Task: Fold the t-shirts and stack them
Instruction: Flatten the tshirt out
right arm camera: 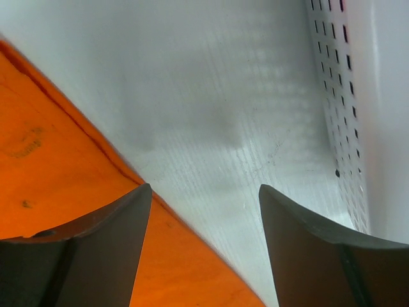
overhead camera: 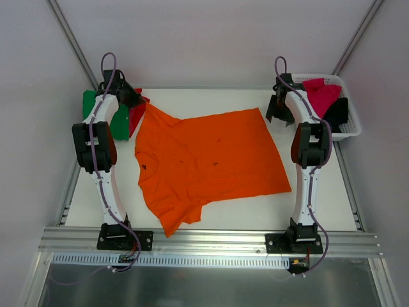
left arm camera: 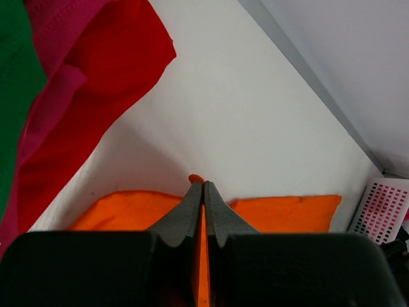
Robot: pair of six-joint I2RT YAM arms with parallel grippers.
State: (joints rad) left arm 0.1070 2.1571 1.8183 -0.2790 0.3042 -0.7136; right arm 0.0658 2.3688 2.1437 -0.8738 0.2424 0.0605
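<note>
The bright orange t-shirt (overhead camera: 211, 160) lies spread flat over the middle of the table. At its far left, my left gripper (overhead camera: 136, 102) is shut on a sleeve edge; in the left wrist view a strip of orange cloth (left arm camera: 287, 214) runs between the pressed fingers of that gripper (left arm camera: 203, 184). My right gripper (overhead camera: 280, 112) hovers open over the shirt's far right corner. In the right wrist view it (right arm camera: 204, 192) is open too: the orange hem (right arm camera: 51, 166) passes under its left finger, and bare table lies between the fingers.
Folded green (overhead camera: 96, 109) and red (overhead camera: 137, 119) tees sit at the far left, beside the left gripper; red (left arm camera: 108, 77) and green (left arm camera: 13, 83) cloth fill that wrist view's left. A white lattice basket (overhead camera: 350, 131) at the far right holds pink (overhead camera: 323, 93) and black (overhead camera: 337, 112) tees.
</note>
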